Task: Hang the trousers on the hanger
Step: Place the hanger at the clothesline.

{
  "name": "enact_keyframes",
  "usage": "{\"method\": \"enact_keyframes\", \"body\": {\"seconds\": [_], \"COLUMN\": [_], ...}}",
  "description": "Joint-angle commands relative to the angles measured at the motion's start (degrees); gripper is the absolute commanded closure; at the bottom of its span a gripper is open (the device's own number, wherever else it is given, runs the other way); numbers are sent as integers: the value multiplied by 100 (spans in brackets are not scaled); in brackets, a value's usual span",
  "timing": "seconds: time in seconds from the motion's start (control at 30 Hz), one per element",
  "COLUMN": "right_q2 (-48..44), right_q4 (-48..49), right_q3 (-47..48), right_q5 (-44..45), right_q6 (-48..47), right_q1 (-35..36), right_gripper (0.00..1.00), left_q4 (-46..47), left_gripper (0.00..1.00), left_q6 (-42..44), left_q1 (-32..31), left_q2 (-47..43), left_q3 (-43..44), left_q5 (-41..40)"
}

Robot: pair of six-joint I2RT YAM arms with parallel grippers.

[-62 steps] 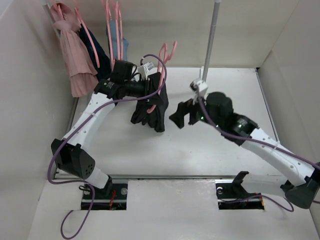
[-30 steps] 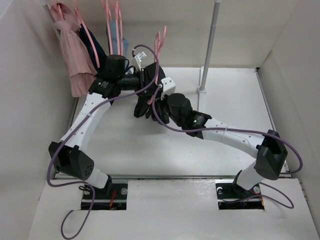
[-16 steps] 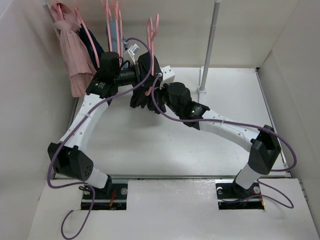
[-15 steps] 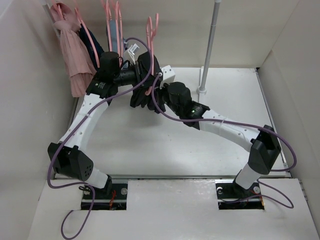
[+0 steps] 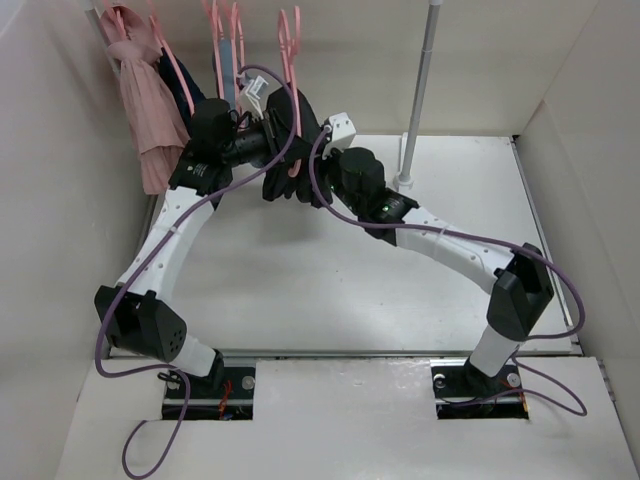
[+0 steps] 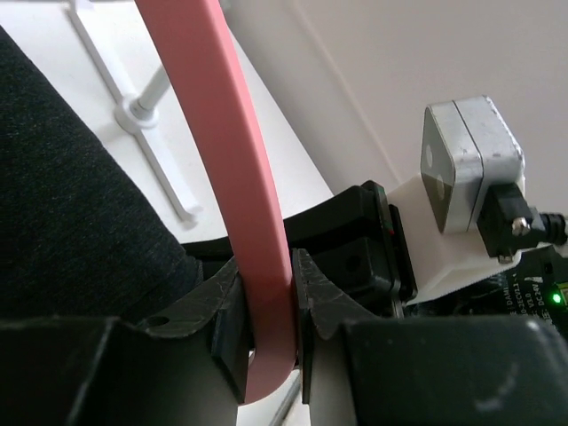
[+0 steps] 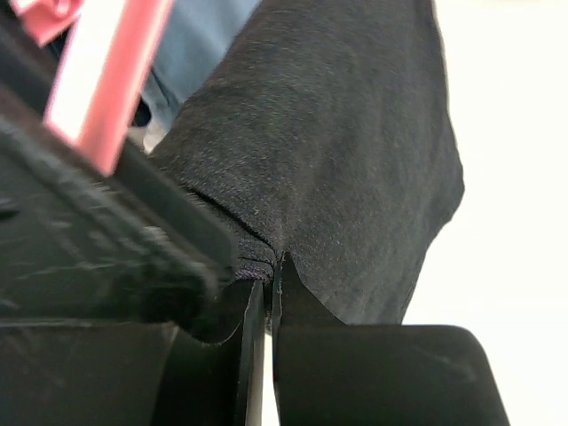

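From above, two arms meet at the back left of the white table (image 5: 300,290); one pink plastic hanger (image 5: 293,60) is up off the table between them, hook uppermost, with one pair of soft black trousers (image 5: 283,185) draped over it and hanging clear of the tabletop; behind hang three garments, one pale pink (image 5: 150,110), one navy (image 5: 193,100), one blue-grey (image 5: 232,85), among at least three more thin pink hangers (image 5: 215,45); one slim white pole (image 5: 420,90) stands to the right.

Left wrist now: the left gripper (image 6: 266,346) is clamped on the hanger's flat, smooth pink bar, one black finger (image 6: 226,328) pressed to each side; matte dark cloth fills the left.

Right wrist: the right gripper (image 7: 269,302) is closed tight, pinching a thin fold of the trousers' hem; the fabric puckers right at the fingertips.
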Motion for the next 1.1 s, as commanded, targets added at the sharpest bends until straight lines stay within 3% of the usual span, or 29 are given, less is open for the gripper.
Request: {"method": "enact_keyframes", "body": {"seconds": [0.0, 0.13, 0.37, 0.63, 1.07], "right_q2": [171, 31, -382, 13, -901], "right_q4": [1608, 1696, 1880, 1880, 1880], "right_q3": [906, 960, 152, 468, -1017], "right_q5": [225, 66, -591, -944, -1366], "right_q6": [427, 427, 673, 726, 339], "right_q1": [-552, -605, -842, -895, -526], "right_gripper": [100, 100, 100, 100, 100], "left_q4": [-358, -517, -727, -947, 133], "left_gripper": [100, 100, 100, 100, 100], "left_q6": [199, 339, 594, 762, 480], "left_q1": [-425, -425, -311, -434, -293], "left_q2": [-475, -475, -475, -299, -185], "left_q3": [-5, -5, 100, 337, 337], "left_q5": [1836, 1783, 1731, 1678, 1537]}}
